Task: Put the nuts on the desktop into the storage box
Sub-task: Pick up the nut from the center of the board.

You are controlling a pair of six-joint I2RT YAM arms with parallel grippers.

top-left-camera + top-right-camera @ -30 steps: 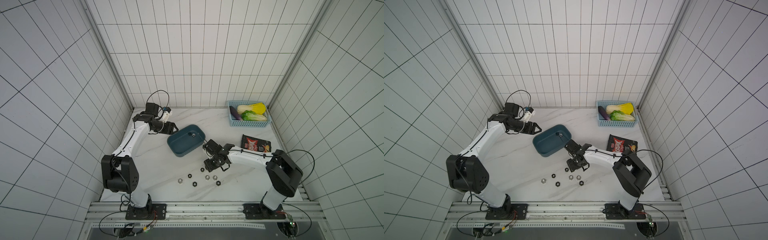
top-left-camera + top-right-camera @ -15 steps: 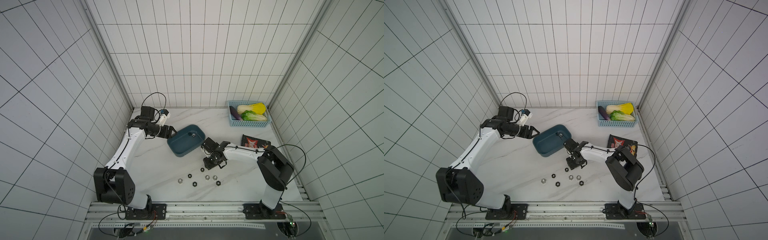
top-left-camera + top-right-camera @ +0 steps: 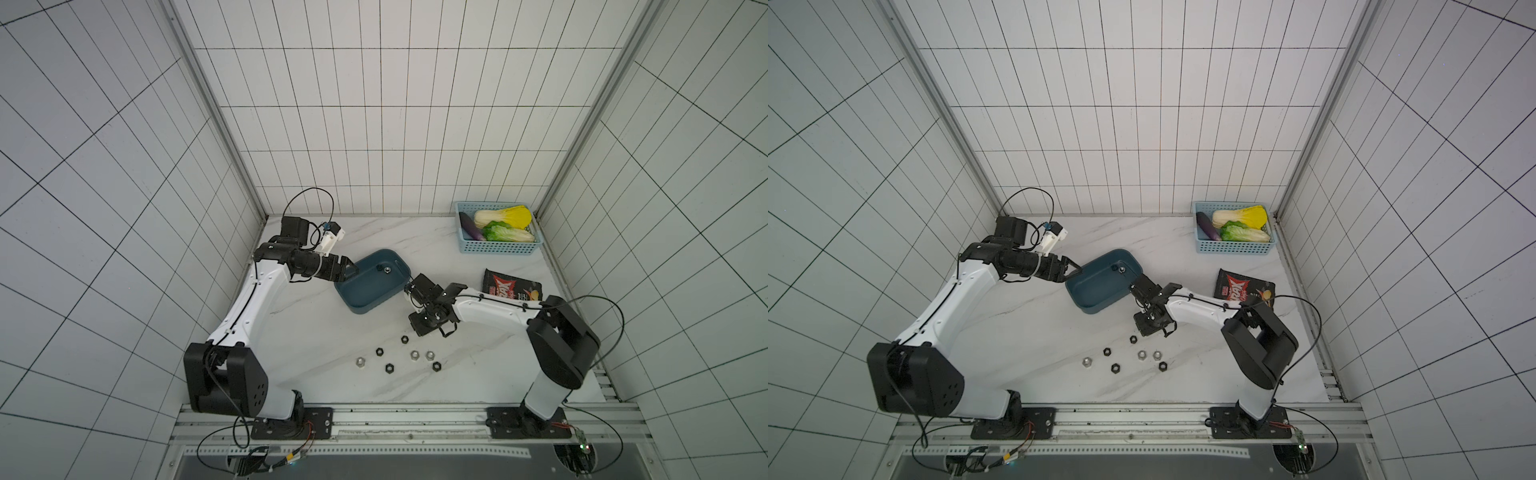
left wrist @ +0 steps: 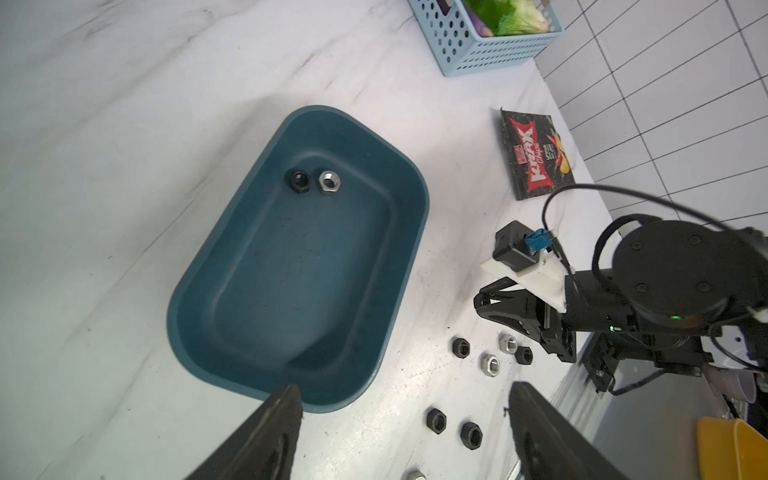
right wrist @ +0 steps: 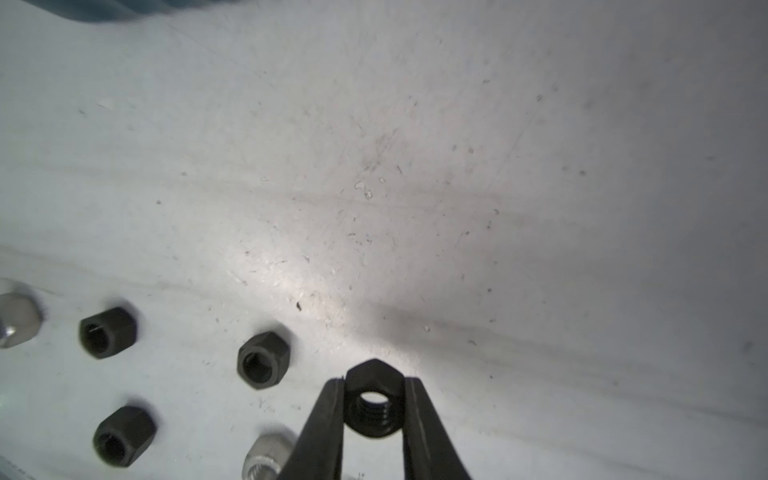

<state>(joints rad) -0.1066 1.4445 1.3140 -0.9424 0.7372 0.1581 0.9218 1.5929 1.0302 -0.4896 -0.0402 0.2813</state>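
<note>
R fingers (image 5: 324, 424) clamped on black nut (image 5: 374, 401), pads on opposite flats, bore facing cam, so it shouldn't roll out. Lifted yet? Can't tell. L fingers (image 4: 270, 436) apart, empty, at end of storage box (image 4: 299, 270), prob. parked clear of drop path. Inside it: silver nut (image 4: 329, 183), second black nut (image 4: 299, 181). Loose nuts (image 3: 389, 367) lie on tabletop (image 3: 332, 332) near box.

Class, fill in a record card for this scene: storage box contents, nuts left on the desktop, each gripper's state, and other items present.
Storage box: black nut and silver nut inside
Desktop: seven loose nuts, four black, three silver
Left gripper: open, empty, near the box's rim
Right gripper: shut on the held black nut
Other items: light blue basket of vegetables, chip bag
</note>
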